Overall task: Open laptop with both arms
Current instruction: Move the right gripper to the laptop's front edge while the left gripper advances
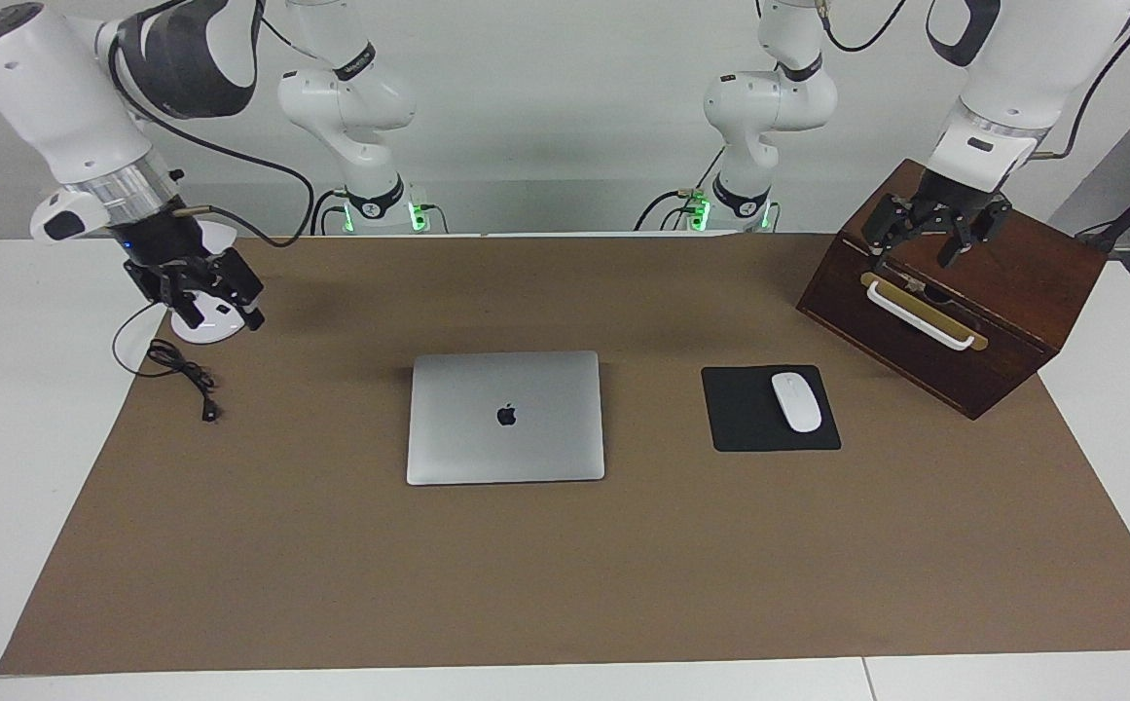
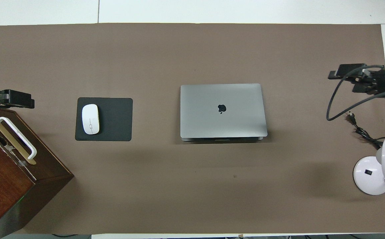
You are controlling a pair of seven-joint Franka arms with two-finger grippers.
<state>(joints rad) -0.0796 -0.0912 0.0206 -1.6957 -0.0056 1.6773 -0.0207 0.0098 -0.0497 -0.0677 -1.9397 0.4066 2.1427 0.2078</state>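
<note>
The laptop [image 1: 506, 417] [image 2: 222, 111] lies shut and flat in the middle of the brown mat, silver lid up with the dark logo showing. My right gripper [image 1: 222, 316] hangs open in the air near the white lamp's cable at the right arm's end of the table, well apart from the laptop. My left gripper [image 1: 915, 255] is open above the top of the wooden box at the left arm's end, holding nothing. Neither gripper touches the laptop.
A black mouse pad [image 1: 754, 424] with a white mouse [image 1: 796, 401] lies beside the laptop toward the left arm's end. The wooden box [image 1: 1012, 312] has a white handle. A white desk lamp [image 2: 371, 179] and its black cable [image 1: 180, 370] sit at the right arm's end.
</note>
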